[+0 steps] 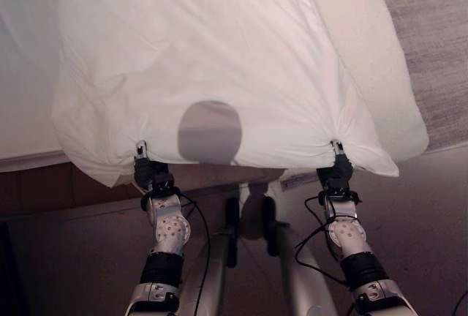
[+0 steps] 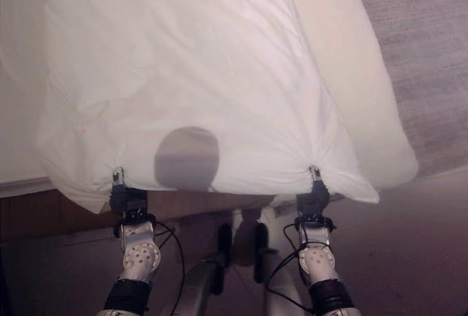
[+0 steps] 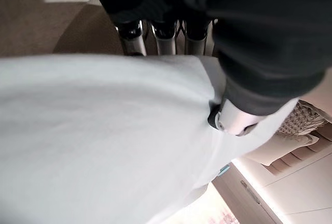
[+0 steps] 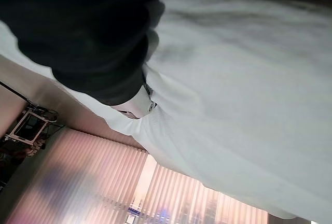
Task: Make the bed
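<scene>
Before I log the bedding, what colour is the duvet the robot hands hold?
Plain white, no pattern; the duvet shows best in the left eye view.

From my seat I see the bed (image 1: 380, 60) running away from the camera, its cream mattress surface bare along the right side and in a strip on the left. A white duvet (image 1: 197, 60) lies spread over most of it (lightly creased), its near edge overhanging the foot of the bed. To the right of the bed, grey carpeted floor (image 1: 439, 45) shows.
</scene>
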`<state>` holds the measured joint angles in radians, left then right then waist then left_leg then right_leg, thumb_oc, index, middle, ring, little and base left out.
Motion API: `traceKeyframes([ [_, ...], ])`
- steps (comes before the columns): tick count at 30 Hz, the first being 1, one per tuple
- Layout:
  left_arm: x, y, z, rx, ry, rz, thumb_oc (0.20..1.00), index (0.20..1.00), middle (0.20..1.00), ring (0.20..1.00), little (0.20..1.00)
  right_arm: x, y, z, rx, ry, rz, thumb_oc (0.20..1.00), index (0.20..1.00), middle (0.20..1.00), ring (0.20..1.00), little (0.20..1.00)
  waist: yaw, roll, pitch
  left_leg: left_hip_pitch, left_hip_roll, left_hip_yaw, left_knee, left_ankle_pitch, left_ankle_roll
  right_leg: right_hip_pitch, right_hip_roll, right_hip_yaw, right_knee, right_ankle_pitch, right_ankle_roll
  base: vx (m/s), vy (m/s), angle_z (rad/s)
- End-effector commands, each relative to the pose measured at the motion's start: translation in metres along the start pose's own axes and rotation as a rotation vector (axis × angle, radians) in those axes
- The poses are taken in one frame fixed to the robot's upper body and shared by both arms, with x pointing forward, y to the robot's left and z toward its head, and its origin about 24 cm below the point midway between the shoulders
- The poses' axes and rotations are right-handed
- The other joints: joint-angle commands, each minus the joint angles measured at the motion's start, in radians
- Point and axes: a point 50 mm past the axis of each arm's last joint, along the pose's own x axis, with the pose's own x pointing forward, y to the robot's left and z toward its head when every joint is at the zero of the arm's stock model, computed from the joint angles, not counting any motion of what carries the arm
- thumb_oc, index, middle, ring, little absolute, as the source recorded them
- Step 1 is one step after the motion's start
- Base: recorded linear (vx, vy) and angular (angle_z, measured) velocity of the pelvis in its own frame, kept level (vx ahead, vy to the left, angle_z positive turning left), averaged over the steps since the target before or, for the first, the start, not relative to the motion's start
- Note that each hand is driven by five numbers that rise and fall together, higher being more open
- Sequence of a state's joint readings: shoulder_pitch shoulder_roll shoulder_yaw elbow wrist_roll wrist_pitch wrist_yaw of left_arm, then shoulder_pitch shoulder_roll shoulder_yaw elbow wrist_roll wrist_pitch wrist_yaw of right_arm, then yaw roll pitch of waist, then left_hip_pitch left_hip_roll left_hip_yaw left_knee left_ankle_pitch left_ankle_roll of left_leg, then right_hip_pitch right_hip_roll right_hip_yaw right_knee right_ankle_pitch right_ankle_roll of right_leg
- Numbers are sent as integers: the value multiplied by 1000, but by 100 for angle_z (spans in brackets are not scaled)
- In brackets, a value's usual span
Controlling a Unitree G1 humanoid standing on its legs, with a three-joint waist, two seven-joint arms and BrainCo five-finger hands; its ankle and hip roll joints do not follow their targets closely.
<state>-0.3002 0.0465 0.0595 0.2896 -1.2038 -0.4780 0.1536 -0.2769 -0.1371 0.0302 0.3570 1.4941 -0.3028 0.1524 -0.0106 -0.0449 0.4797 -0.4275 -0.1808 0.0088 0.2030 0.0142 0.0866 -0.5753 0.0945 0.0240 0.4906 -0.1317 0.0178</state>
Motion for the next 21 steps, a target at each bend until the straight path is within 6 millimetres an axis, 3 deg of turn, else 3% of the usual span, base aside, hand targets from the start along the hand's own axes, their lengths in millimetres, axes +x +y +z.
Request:
traceKeyframes([
  [1,6,-3,45,44,-161,-64,200,200,200,200,200,-14,-25,53,-113,-159,-49,200,200,200,200,200,-6,5,-101,-30,27,16,55,-67,-66,75,-3,17,-200,113,45,-12,-93,19],
  [4,2,3,40,10,-156,-27,200,200,200,200,200,-14,-27,56,-129,-155,-55,200,200,200,200,200,0,10,-92,-69,34,24,169,-72,-98,112,-15,13,-229,125,31,-35,-108,10],
  [6,1,4,35,10,-137,-18,200,200,200,200,200,-14,-27,63,-156,-164,-62,200,200,200,200,200,0,16,-82,-119,44,35,259,-17,-149,136,-36,0,-247,121,25,-55,-50,17],
  [7,0,5,34,-3,-139,-9,200,200,200,200,200,-12,-26,64,-164,-165,-59,200,200,200,200,200,8,20,-85,-132,32,-15,282,-9,-164,140,-40,0,-255,128,21,-54,-7,42],
  [9,1,5,34,-3,-140,-6,200,200,200,200,200,-11,-26,63,-167,-160,-61,200,200,200,200,200,7,19,-91,-122,30,-32,263,-23,-148,141,-40,0,-263,127,24,-26,-1,38],
  [10,1,5,37,-4,-154,-1,200,200,200,200,200,-10,-25,63,-167,-160,-60,200,200,200,200,200,4,9,-94,-105,98,-56,229,-58,-122,132,-52,9,-250,112,31,-33,-15,10],
  [11,1,5,37,-4,-155,-2,200,200,200,200,200,-10,-25,62,-167,-160,-59,200,200,200,200,200,3,8,-95,-108,98,-56,226,-53,-122,129,-53,9,-250,116,31,-23,42,9],
  [12,1,3,45,2,-184,-20,200,200,200,200,200,-8,-23,64,-174,-164,-56,200,200,200,200,200,11,-5,-98,-93,171,-125,148,-26,-119,119,-66,16,-231,98,32,-13,49,17],
  [13,1,2,45,2,-185,-21,200,200,200,200,200,-8,-23,64,-173,-164,-55,200,200,200,200,200,9,-6,-100,-94,170,-126,141,-17,-120,115,-67,15,-232,103,32,9,87,21],
  [14,0,2,48,2,-199,-20,200,200,200,200,200,-9,-24,62,-170,-162,-59,200,200,200,200,200,13,-8,-101,-67,208,-164,62,23,-124,106,-68,15,-212,89,29,-5,171,15],
  [15,1,0,52,12,-220,-15,200,200,200,200,200,-9,-25,59,-162,-161,-64,200,200,200,200,200,20,-6,-97,-46,302,-194,-43,100,-139,86,-74,17,-165,65,28,10,159,2],
  [16,1,-1,52,13,-220,-14,200,200,200,200,200,-9,-25,59,-162,-161,-64,200,200,200,200,200,18,-7,-100,-38,304,-196,-68,115,-143,81,-74,15,-160,62,26,10,252,-3],
  [18,2,-4,57,45,-240,-23,200,200,200,200,200,-7,-22,58,-167,-159,-56,200,200,200,200,200,23,3,-104,-3,363,-191,-155,148,-164,66,-92,13,-121,37,40,13,407,6],
  [19,4,-9,55,48,-238,-38,200,200,200,200,200,-7,-21,55,-159,-155,-52,200,200,200,200,200,21,20,-95,25,378,-121,-169,119,-182,51,-126,3,-106,43,65,-16,424,8],
  [20,4,-9,55,48,-239,-38,200,200,200,200,200,-6,-20,55,-159,-155,-51,200,200,200,200,200,23,20,-96,21,378,-121,-168,122,-182,48,-126,4,-108,48,66,-60,432,1],
  [21,6,-16,53,55,-237,-62,200,200,200,200,200,-5,-18,53,-148,-162,-45,200,200,200,200,200,23,21,-86,-5,366,-89,-122,109,-186,42,-158,0,-122,71,83,-65,346,1],
])
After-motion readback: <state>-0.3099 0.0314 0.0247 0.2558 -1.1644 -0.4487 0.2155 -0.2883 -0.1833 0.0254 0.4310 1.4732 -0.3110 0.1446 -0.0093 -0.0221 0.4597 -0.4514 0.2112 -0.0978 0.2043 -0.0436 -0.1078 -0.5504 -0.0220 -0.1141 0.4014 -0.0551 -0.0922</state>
